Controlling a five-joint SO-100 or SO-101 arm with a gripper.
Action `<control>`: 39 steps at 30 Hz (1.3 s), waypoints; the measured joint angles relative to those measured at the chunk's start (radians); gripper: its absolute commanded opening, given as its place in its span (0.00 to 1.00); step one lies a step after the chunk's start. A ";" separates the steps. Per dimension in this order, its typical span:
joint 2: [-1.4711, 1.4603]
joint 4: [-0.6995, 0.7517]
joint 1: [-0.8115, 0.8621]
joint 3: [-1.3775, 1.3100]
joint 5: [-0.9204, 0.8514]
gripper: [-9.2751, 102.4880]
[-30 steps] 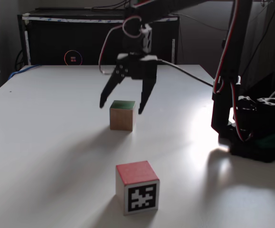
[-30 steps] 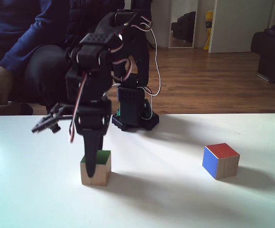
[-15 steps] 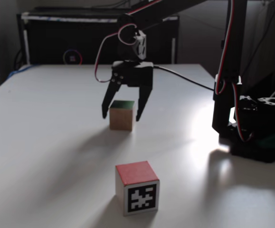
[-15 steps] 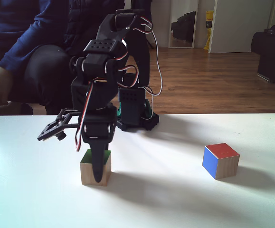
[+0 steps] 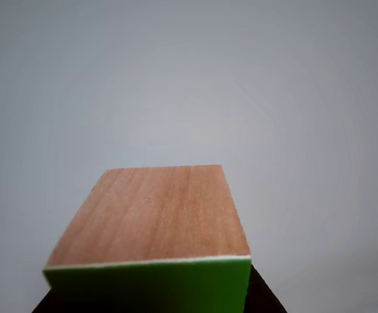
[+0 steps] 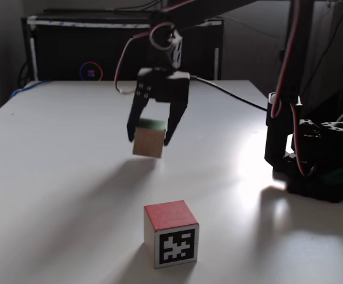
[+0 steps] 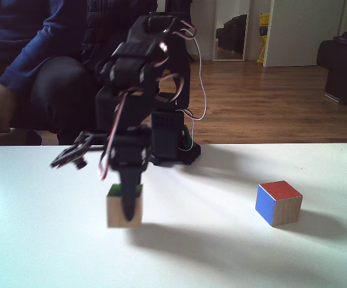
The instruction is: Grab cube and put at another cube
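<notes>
Above the table (image 6: 53, 177), the gripper (image 6: 149, 134) now clenches the cube (image 6: 148, 141), lifted off since before.

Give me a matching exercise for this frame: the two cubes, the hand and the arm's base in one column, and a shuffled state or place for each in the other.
Things:
1. green-topped wooden cube
2. cube with a blue face
3. hand
4. arm's base

States:
A. resting on the table, untouched
B. shut on a cube
C. lifted clear of the table
D. standing at the table's far edge in a fixed view

Pairs: 1-C, 2-A, 3-B, 4-D
</notes>
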 measured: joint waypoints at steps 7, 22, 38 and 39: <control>0.479 0.080 -0.229 0.202 0.091 0.26; 0.296 0.282 -0.641 -0.049 0.359 0.26; 0.080 0.291 -0.930 -0.216 0.528 0.26; 0.066 0.291 -0.936 -0.230 0.537 0.26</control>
